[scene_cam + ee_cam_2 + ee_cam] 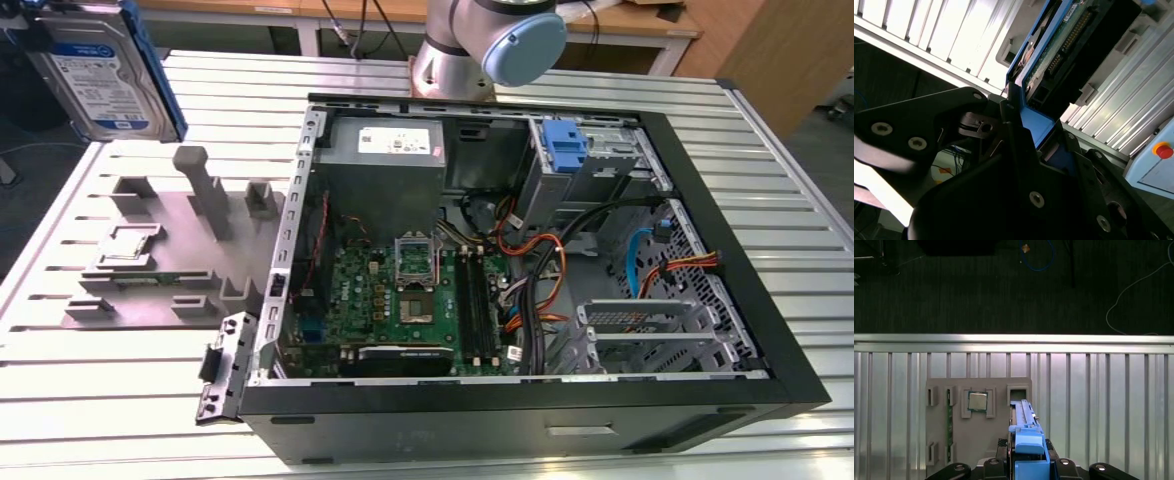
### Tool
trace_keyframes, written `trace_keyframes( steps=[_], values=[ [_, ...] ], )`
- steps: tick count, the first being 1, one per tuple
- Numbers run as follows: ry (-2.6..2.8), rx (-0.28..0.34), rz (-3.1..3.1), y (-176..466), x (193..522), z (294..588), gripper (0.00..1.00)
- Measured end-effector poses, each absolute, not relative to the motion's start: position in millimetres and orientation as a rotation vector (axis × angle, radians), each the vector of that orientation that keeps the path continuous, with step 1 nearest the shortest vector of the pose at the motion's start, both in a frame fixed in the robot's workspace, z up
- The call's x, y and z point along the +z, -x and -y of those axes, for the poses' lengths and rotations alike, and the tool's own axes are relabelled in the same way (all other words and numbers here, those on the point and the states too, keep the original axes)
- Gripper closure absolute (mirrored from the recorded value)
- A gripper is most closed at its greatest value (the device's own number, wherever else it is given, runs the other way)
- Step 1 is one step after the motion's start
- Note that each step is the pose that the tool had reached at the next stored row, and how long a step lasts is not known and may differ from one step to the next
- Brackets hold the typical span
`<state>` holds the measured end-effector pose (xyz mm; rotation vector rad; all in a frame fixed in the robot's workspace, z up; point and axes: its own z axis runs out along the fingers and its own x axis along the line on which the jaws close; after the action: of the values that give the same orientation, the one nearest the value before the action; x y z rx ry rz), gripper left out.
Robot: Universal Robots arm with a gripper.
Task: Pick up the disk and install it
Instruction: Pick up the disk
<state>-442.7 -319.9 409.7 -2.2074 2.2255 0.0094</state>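
The disk [100, 65] hangs upright in the air at the exterior view's far upper left, above the grey holder block [174, 250], showing its white-and-blue label and blue rails. In the first wrist view my gripper [1026, 462] is shut on the disk [1026, 437], whose blue rail points down toward the holder block [979, 440]. The second wrist view shows the disk [1064, 35] from its circuit-board side, with the black fingers [1014, 125] clamped on its blue end.
An open black computer case [747, 330] lies at the exterior view's right, with a blue bracket [567, 150] in its drive bay, cables and a motherboard [400, 300]. The holder block carries a chip [977, 401] and a green strip [949, 425]. The arm's base [487, 40] stands behind the case.
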Motion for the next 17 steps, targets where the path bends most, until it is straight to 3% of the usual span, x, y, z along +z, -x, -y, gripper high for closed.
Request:
trace_keyframes(
  steps=[17],
  values=[
    [2.207,0.009,-2.225,442.7,414.2,319.9,0.63]
  ],
)
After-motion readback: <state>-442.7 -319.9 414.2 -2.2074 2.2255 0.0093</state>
